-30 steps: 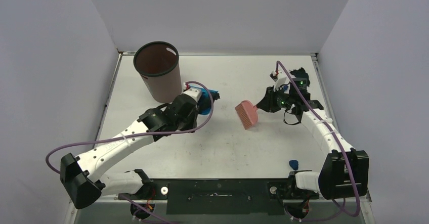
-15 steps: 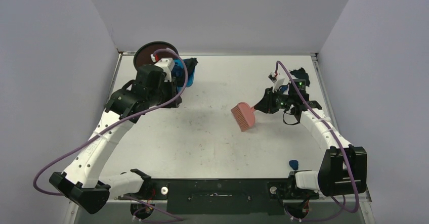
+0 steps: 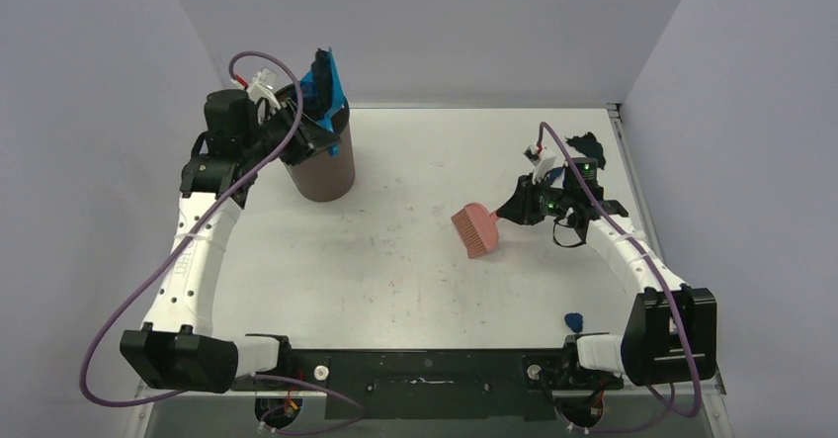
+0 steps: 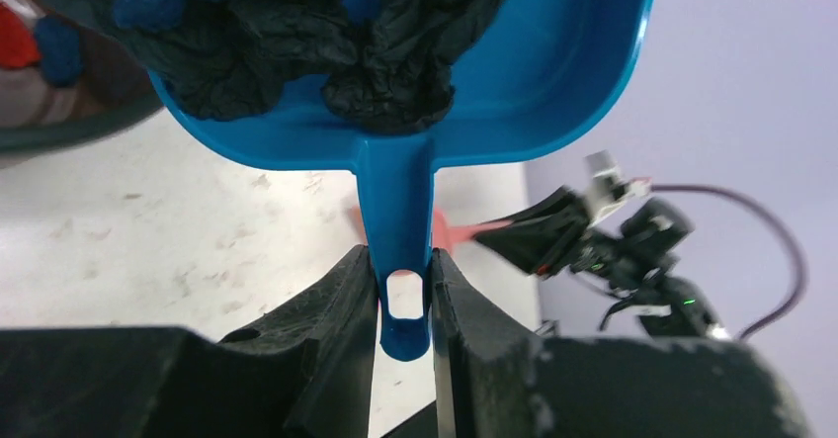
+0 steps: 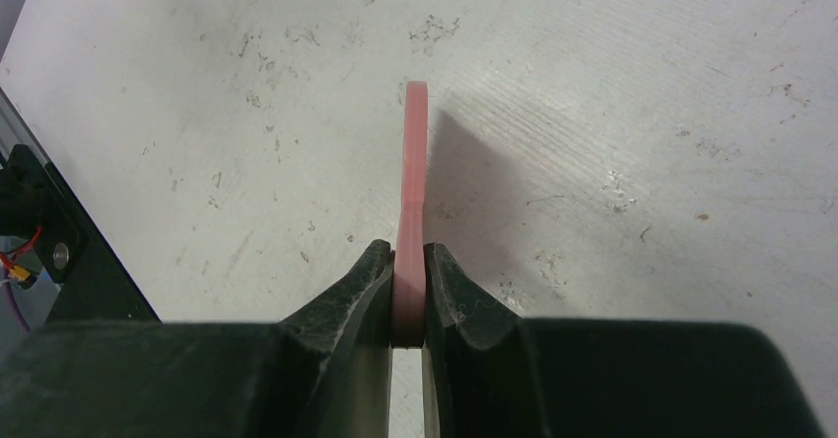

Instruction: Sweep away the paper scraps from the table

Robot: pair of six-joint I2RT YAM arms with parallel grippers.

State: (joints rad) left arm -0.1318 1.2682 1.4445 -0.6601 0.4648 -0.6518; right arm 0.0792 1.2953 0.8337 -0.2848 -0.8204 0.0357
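Over bin (image 3: 326, 166) mouth: dustpan (image 3: 324, 87), tilted, paper scraps (image 4: 385, 82) lying in it. Right of bin: hand brush (image 3: 478, 230). Farther right of bin and nearer: one loose scrap (image 3: 572, 320) on table (image 3: 415, 280).

The left gripper (image 4: 401, 295) has carried the blue dustpan (image 3: 324, 82) to the upper left, tipped up over the brown bin (image 3: 324, 166).

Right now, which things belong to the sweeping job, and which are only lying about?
Job: crumpled black and dark blue paper scraps, bright blue plastic dustpan holding them, pink hand brush, brown round bin, white flat table, small blue scrap near the right arm's base.
Lying about: purple cables on the arms.
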